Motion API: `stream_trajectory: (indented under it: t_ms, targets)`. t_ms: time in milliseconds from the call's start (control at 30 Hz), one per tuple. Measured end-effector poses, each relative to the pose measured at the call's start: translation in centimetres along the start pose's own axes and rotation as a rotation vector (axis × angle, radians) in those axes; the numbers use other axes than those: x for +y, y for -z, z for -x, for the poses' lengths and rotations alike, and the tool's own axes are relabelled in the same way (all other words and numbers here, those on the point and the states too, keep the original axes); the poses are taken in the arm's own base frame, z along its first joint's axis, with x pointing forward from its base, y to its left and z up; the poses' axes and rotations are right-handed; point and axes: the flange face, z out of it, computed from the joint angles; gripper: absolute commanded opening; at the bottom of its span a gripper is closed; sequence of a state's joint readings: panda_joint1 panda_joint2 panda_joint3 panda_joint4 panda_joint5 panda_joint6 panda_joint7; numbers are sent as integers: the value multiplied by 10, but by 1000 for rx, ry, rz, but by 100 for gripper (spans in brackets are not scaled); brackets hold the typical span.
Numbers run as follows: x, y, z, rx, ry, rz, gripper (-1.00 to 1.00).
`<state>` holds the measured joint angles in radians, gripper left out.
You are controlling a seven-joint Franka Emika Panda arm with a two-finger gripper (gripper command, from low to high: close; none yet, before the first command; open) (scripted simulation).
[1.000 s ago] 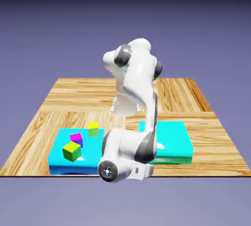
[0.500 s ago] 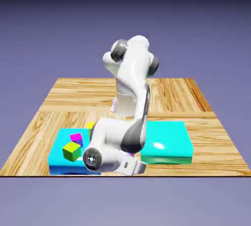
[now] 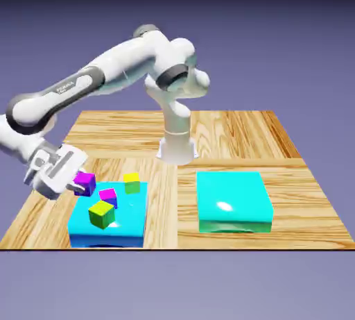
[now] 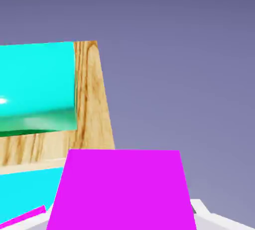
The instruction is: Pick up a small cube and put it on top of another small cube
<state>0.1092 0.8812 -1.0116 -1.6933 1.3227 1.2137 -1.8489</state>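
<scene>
Closed to the width of the purple cube (image 3: 84, 184), gripping it in the jaws. Held beside the blue block (image 3: 128, 225). Probably needs carrying toward the exterior view's right, to the magenta-topped cube (image 3: 108, 197); cannot confirm as target.

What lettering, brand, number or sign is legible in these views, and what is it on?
Dark lettering on the arm's grey-edged white link: too small and blurred to quote reliably.
The held cube: none visible.
The cyan blocks: none visible.
</scene>
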Motion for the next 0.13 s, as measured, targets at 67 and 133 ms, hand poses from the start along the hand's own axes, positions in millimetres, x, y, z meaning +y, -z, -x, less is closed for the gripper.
stream_trajectory:
  t_ms: [67, 133]
  targets:
    - [3, -17, 4, 0, -1, 1, 100]
    - [-1, 4, -1, 1, 0, 1, 100]
